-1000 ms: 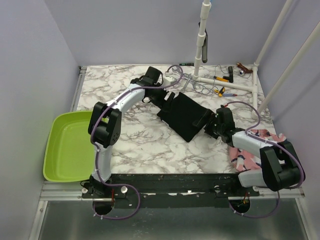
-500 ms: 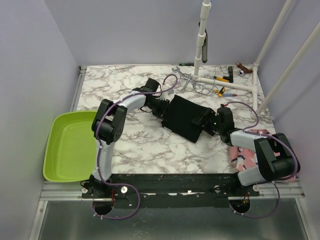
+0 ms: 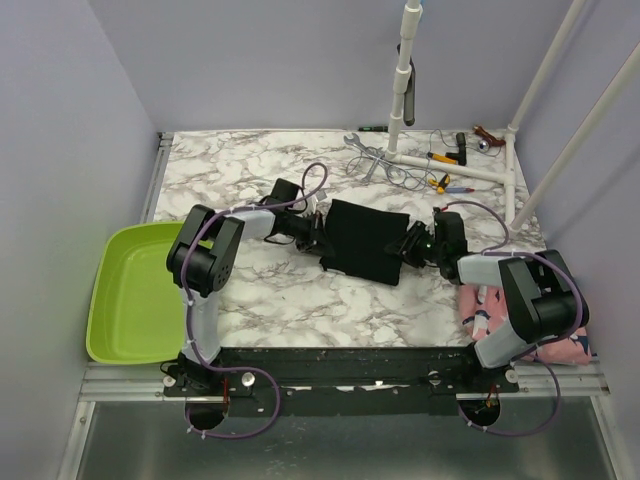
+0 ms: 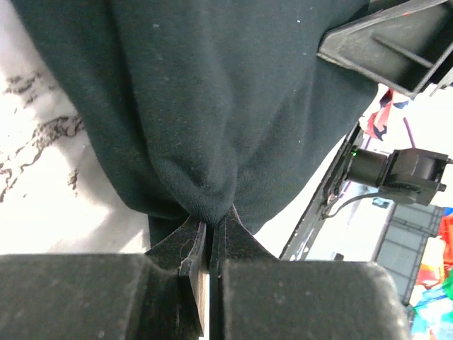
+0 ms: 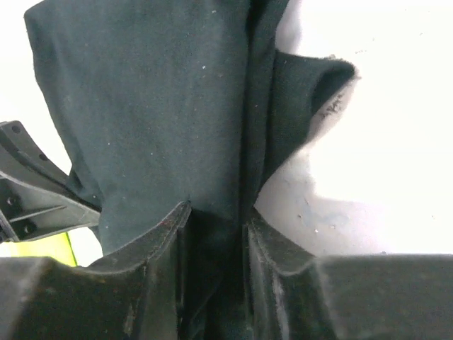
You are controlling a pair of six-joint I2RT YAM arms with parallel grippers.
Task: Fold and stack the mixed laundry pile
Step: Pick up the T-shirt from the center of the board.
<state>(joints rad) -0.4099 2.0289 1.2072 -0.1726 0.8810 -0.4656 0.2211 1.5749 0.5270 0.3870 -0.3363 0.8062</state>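
The black garment (image 3: 365, 240) lies on the table, well to the right of the green basin (image 3: 140, 290). The left gripper (image 4: 209, 237) is pinched tight on its basin-side edge. The right gripper (image 5: 216, 227) straddles a bunch of cloth at the edge farthest from the basin; I cannot tell whether it is clamped. If that hold is loose or catches only one layer, a lift would likely skew the fold.

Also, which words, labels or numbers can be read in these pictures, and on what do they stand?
None can be read. The black garment, the green basin and the marble table bear no text; the tools at the far edge are too small to tell.
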